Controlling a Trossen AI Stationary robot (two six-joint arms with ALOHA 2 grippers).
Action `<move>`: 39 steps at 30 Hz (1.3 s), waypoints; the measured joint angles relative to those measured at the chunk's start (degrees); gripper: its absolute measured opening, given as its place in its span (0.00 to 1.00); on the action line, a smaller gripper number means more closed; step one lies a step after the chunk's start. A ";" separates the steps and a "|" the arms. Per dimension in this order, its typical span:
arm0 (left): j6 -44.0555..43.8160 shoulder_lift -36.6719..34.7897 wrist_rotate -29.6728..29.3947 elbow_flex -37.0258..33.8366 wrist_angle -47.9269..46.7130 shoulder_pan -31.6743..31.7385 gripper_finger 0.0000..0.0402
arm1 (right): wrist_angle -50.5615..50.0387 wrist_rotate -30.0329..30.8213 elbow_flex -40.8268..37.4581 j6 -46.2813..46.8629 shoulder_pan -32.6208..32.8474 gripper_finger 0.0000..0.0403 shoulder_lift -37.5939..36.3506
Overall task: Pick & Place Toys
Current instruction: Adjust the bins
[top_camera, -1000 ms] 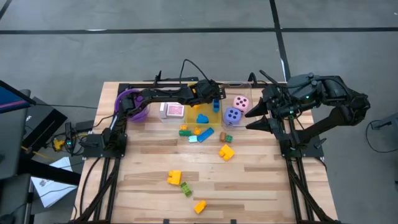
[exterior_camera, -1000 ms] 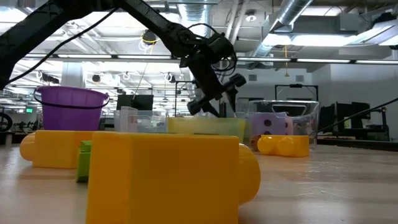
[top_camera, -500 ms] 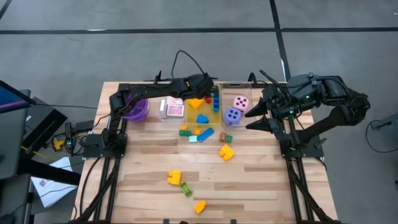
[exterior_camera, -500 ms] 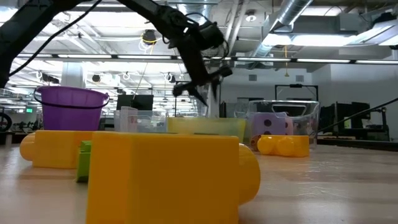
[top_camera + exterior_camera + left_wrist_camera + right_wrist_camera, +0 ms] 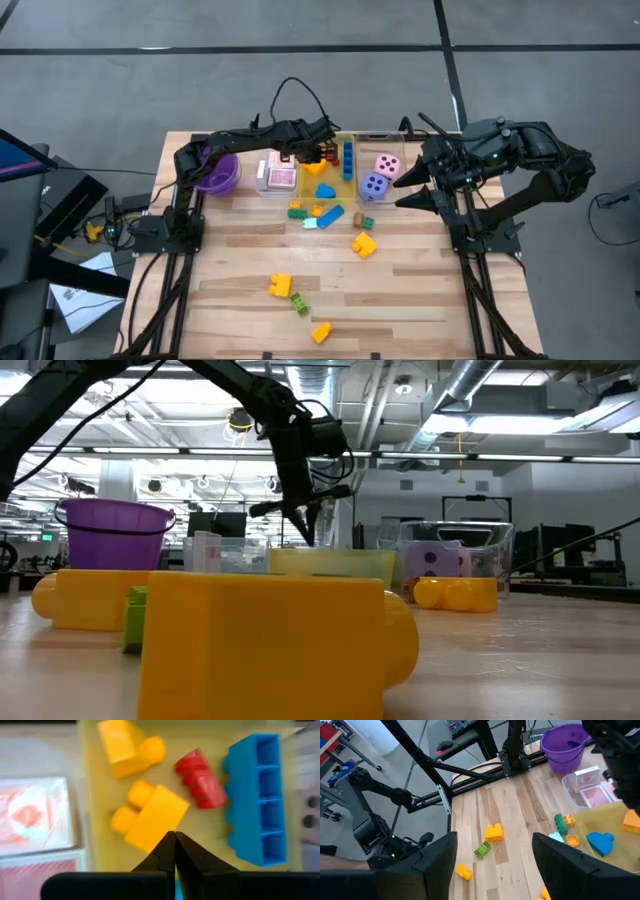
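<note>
My left gripper hangs shut and empty above the yellow bin at the table's far middle. Below it in the bin lie an orange block, a yellow block, a red block and a long blue block. Playing cards sit in the clear bin left of it. A pink die and a purple die sit in the clear bin to its right. My right gripper waits open beside the dice, holding nothing.
A purple bowl stands at the far left. Loose blocks lie on the wood: a green, orange and blue cluster in front of the bins, a yellow one, and yellow and green ones with another yellow near the front edge.
My left gripper has shut its fingers on nothing and drawn back over the yellow bin toward the table's left. My right arm has kept still.
</note>
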 joint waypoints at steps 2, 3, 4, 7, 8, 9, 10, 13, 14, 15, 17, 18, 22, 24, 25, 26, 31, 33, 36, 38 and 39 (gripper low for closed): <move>-0.95 0.00 -0.03 -0.85 0.17 -0.02 0.00 | 0.02 0.06 0.00 -0.46 0.00 0.62 0.00; -1.05 0.05 -0.02 -1.02 -0.35 -0.02 0.00 | 0.04 0.06 0.00 -0.60 0.00 0.62 0.00; -1.13 0.07 -0.03 -1.04 -0.94 -0.02 0.00 | 0.08 0.08 0.00 -0.64 0.00 0.62 0.00; -1.67 0.07 -0.05 -1.06 -3.01 -0.02 0.00 | 0.09 0.08 0.00 -0.84 0.00 0.62 0.00; -2.24 0.07 -0.06 -1.52 -3.22 -0.02 0.00 | 0.09 0.08 0.00 -0.92 0.00 0.62 0.00; -2.83 0.07 -0.06 -1.89 -3.30 -0.02 0.00 | 0.09 0.08 0.00 -1.08 0.00 0.62 0.00; -3.39 0.09 -0.07 -2.10 -3.52 -0.02 0.00 | 0.11 0.08 0.00 -1.08 0.00 0.62 0.00; -3.76 0.09 -0.09 -2.15 -3.33 0.02 0.00 | 0.13 0.08 0.00 -1.10 0.00 0.62 0.00; -4.07 0.09 -0.10 -2.15 -3.40 -0.01 0.00 | 0.13 0.08 0.00 -1.10 0.00 0.62 0.00; -4.65 0.09 -0.14 -2.15 -3.55 -0.11 0.00 | 0.13 0.08 0.00 -1.10 0.00 0.62 0.00; -5.71 0.11 -0.73 -2.15 -4.57 -0.13 0.00 | 0.13 0.08 0.00 -1.10 0.00 0.62 0.00; -6.47 0.09 -0.86 -2.15 -5.29 -0.13 0.00 | 0.13 0.08 0.00 -1.10 0.00 0.62 0.00; -8.58 0.09 -1.46 -2.16 -6.30 0.02 0.00 | 0.14 0.07 0.00 -1.10 0.02 0.62 0.00; -9.70 0.09 -1.58 -2.16 -6.41 0.02 0.00 | 0.15 0.08 0.00 -1.10 0.02 0.62 0.00; -10.27 0.10 -1.60 -2.16 -6.40 0.02 0.00 | 0.15 0.06 0.00 -1.10 0.02 0.62 0.00; -11.11 0.09 -1.60 -2.17 -6.38 0.02 0.00 | 0.15 0.06 0.00 -1.10 0.02 0.62 0.00; -14.38 0.11 -1.74 -2.17 -6.98 0.02 0.00 | 0.15 0.06 0.00 -1.10 0.02 0.62 0.00; -15.61 0.09 -2.00 -2.17 -7.64 0.02 0.00 | 0.17 0.06 0.00 -1.08 0.02 0.62 0.00; -17.89 0.11 -2.15 -2.17 -8.47 0.02 0.00 | 0.17 -0.04 0.00 -1.08 0.04 0.62 0.00; -18.97 0.09 -2.17 -2.17 -8.47 -0.09 0.00 | 0.17 -0.18 0.00 -0.82 0.36 0.62 0.00; -19.40 0.11 -2.16 -2.17 -8.44 -0.09 0.00 | 0.16 -0.19 0.00 -0.80 0.57 0.62 -0.01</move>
